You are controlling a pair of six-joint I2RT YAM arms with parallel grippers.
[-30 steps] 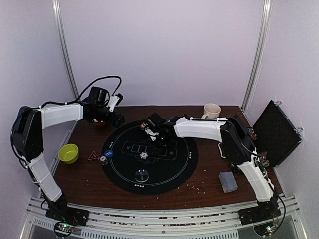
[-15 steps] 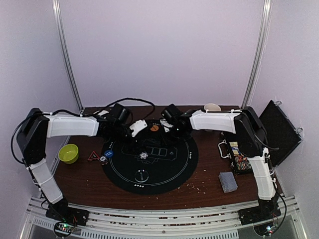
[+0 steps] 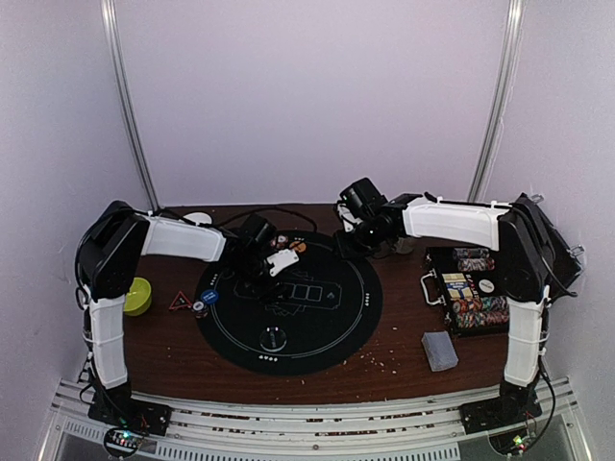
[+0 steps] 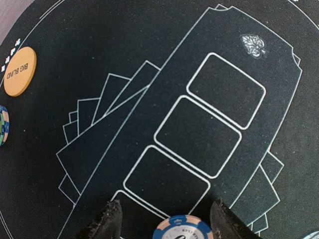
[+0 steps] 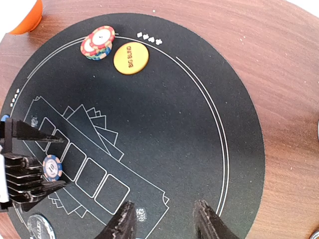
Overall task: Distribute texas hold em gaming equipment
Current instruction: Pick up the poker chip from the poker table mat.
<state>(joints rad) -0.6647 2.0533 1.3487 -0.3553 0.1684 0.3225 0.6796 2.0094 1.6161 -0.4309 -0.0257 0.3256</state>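
Seen from above, two robot arms reach over a round black poker mat [image 3: 327,327] on a brown wooden bench [image 3: 404,355]. The left tool [image 4: 165,209] is spread wide just over the mat, its two fingers either side of one striped chip [image 4: 183,229] in blue, white and orange. The chip lies flat on the printed card outlines, with a gap on each side, so nothing is clamped. The right tool [image 5: 164,219] hangs above the far side of the mat, also spread apart and empty. Near the far rim sit a small chip stack [image 5: 98,41] and, just beside it, an orange disc [image 5: 131,59] marked "big blind". An open case [image 3: 471,293] of more chips lies on the bench to the right. The chip is probably light, rigid and smooth-edged, and too thin to offer much purchase. The best hold is likely across its width at the rim, with the fingertips lowered almost to the mat.
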